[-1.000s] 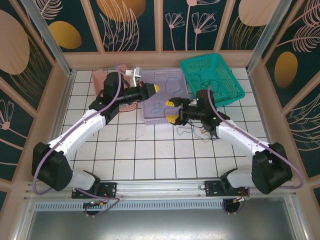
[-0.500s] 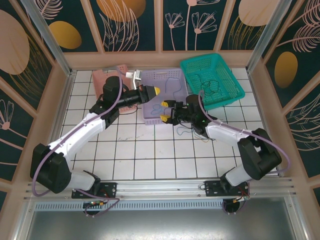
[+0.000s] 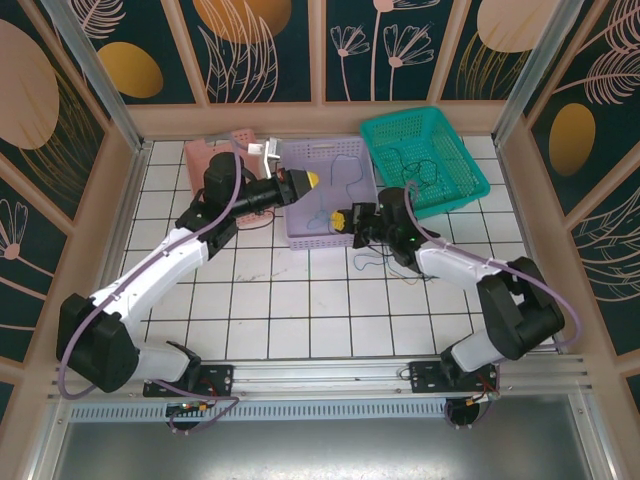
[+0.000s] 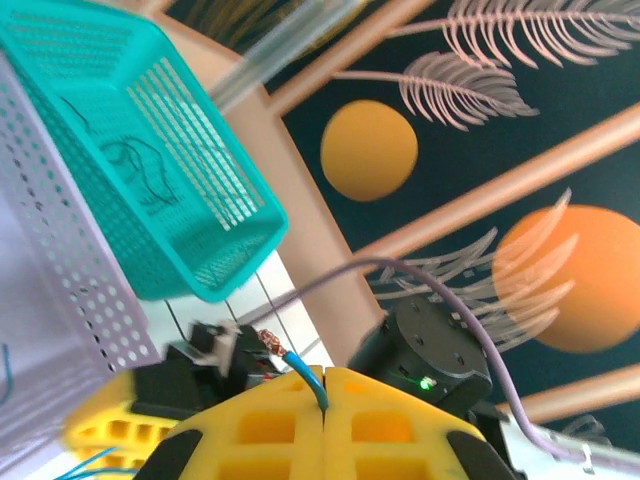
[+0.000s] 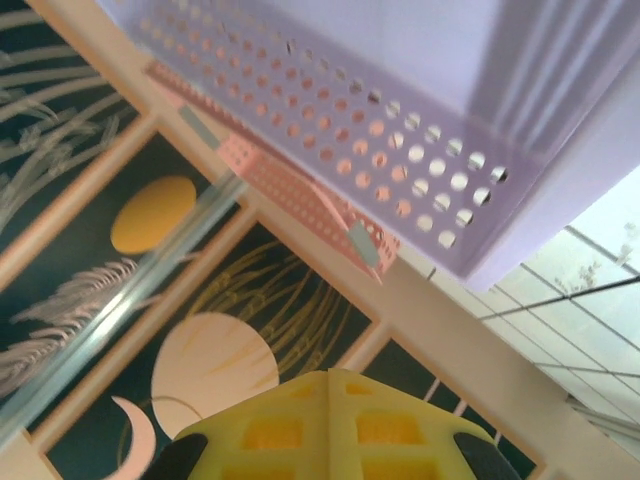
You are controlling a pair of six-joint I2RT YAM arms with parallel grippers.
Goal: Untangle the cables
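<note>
Left gripper, jaws pinching a thin blue wire over the lavender perforated plastic basket at the far edge of the table, right gripper jaws pressed together: a hard pull could slip the wire free

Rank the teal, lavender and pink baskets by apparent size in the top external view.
1. teal basket.
2. lavender basket, close behind.
3. pink basket, though the left arm hides most of it, so unsure.

right gripper has closed and edged left over the lavender basket.
</note>
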